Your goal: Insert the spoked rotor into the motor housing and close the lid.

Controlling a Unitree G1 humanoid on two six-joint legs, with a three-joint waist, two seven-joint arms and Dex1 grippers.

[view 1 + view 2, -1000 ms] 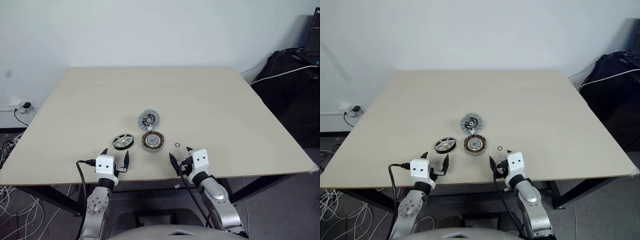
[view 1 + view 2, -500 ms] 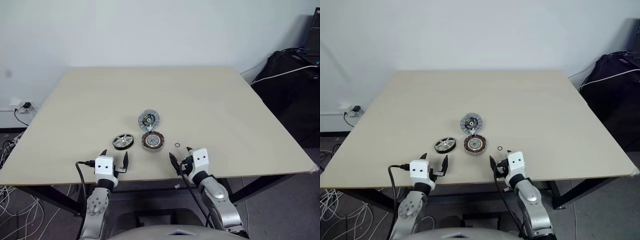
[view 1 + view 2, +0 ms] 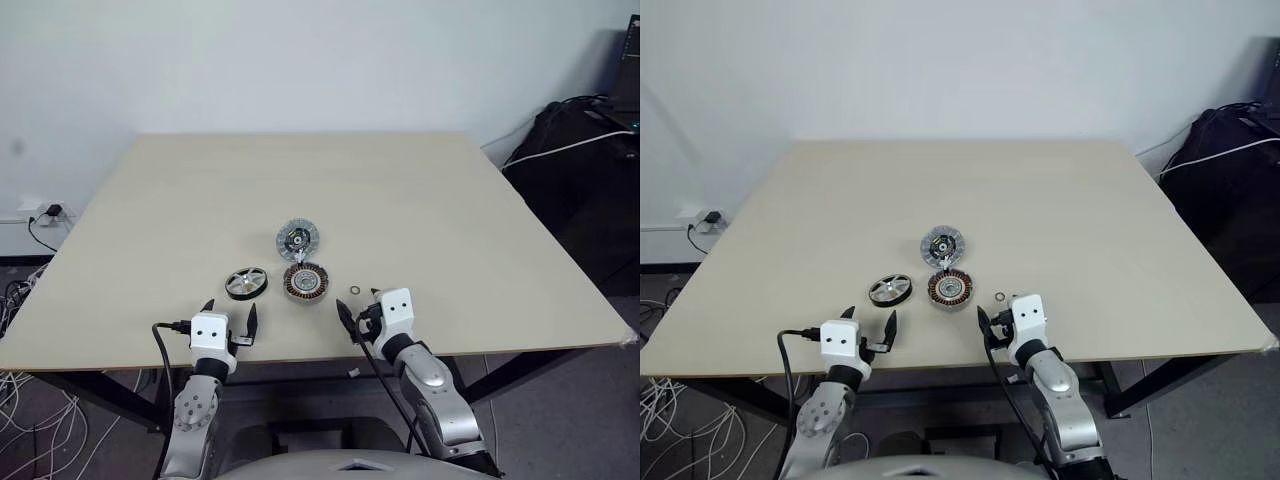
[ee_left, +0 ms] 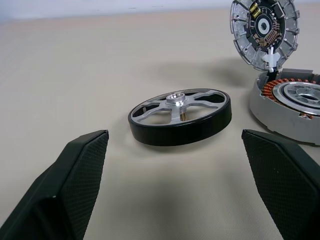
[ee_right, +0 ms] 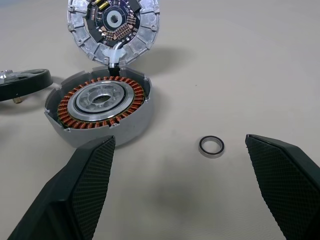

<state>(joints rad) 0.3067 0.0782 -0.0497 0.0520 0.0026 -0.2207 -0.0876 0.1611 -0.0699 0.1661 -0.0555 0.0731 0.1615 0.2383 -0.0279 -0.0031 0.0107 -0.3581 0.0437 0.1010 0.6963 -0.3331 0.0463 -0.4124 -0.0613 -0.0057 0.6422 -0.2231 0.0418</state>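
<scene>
**benchwatcher:** Left gripper is hanging at the near edge of the table, fingers spread wide with nothing between them. Same story for the right gripper over on the other side, jaws apart and empty.

**torque_tom:** ok so where's the stuff sitting?

**benchwatcher:** All 3 parts are bunched in the middle-front of the tabletop. Spoked rotor lies flat just ahead of the left gripper, black rim, silver spokes, hub pointing up. It's not touched by anything.

**torque_tom:** and the housing?

**benchwatcher:** Motor housing is just to the right of the rotor, close but apart, copper windings facing up around a silvery centre. From the right wrist camera it sits ahead of that gripper's left finger.

**torque_tom:** lid on or off?

**benchwatcher:** Off. Lid is tilted up at the far edge of the housing, ribbed inner face showing, looks joined to the housing by a small white piece. There's also a tiny washer ring lying flat to the right of the housing, between the right fingers in the wrist shot.
</scene>
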